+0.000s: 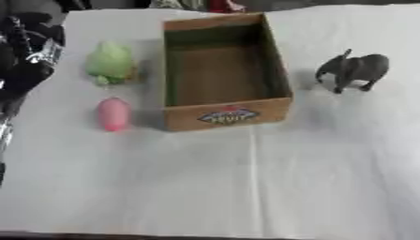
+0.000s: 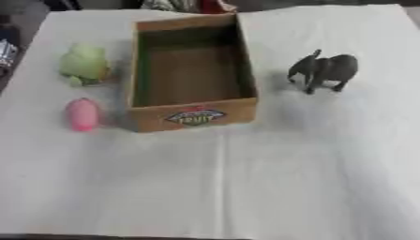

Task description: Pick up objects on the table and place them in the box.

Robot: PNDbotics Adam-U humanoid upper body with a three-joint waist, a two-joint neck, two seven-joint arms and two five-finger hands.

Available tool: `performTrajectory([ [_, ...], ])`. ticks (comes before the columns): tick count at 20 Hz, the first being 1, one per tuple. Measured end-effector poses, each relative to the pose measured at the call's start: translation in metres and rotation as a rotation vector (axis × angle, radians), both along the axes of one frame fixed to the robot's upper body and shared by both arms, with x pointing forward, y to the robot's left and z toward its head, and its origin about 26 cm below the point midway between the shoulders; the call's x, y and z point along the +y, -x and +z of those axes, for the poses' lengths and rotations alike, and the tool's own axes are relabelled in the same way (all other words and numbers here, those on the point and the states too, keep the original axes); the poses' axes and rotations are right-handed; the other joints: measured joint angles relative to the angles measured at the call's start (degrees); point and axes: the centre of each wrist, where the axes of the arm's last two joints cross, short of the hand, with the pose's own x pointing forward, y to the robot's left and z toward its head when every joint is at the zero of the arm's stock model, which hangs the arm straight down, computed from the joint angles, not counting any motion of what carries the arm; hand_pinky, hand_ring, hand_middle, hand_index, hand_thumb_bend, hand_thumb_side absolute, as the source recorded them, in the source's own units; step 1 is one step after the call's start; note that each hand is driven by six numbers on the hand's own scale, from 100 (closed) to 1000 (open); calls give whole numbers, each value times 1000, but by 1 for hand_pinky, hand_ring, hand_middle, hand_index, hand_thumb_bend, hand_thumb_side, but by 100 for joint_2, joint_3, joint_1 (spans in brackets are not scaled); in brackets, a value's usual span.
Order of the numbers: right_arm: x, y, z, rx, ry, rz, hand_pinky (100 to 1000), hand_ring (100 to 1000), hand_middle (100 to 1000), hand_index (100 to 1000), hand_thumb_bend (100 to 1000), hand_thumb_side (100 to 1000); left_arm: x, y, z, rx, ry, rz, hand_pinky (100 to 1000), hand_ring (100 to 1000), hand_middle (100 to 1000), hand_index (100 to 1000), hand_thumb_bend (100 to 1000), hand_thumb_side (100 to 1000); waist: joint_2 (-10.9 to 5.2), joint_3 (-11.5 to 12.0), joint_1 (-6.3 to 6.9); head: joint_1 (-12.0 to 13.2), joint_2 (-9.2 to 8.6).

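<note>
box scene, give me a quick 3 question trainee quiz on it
1. True or false: the cardboard box already holds an object.
2. Which lies nearest the box's front left corner? A) grey elephant toy B) pink egg-shaped object C) green plush toy
3. Fill in: the elephant stands on the box's ____ side.

Key: 1 false; 2 B; 3 right. The left hand is at the left edge.

I see an open cardboard box [image 2: 193,75]. Left of it lie a green toy [image 2: 85,63] and a pink egg [image 2: 82,114]; right of it stands a grey elephant [image 2: 326,69].
</note>
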Motion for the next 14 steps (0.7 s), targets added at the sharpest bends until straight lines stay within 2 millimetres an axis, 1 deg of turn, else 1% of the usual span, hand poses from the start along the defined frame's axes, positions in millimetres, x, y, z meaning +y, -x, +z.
performTrajectory([
  [1, 0, 0, 0, 0, 0, 0, 611, 677, 707, 794, 161, 100, 0, 0, 0, 3, -2, 0, 664, 580, 590, 779, 322, 368, 0, -9, 10, 0, -1],
  [4, 0, 0, 0, 4, 4, 3, 611, 678, 708, 793, 162, 100, 2, 4, -13, 64, -71, -10, 648, 585, 595, 781, 330, 359, -15, -129, 125, 15, -9],
  [5, 0, 0, 0, 5, 4, 3, 611, 678, 707, 794, 162, 100, 2, 5, -16, 89, -114, -23, 645, 589, 600, 783, 333, 362, -23, -129, 137, 16, -10],
  [9, 0, -1, -1, 9, 5, 4, 612, 679, 708, 795, 160, 100, -3, 3, -19, 181, -314, -81, 640, 591, 603, 784, 356, 376, -46, -123, 51, 17, -41],
  [14, 0, -1, -1, 12, 5, 4, 609, 678, 707, 794, 160, 100, -9, -1, -20, 259, -455, -121, 627, 582, 597, 779, 362, 368, -48, -126, 57, 16, -57],
])
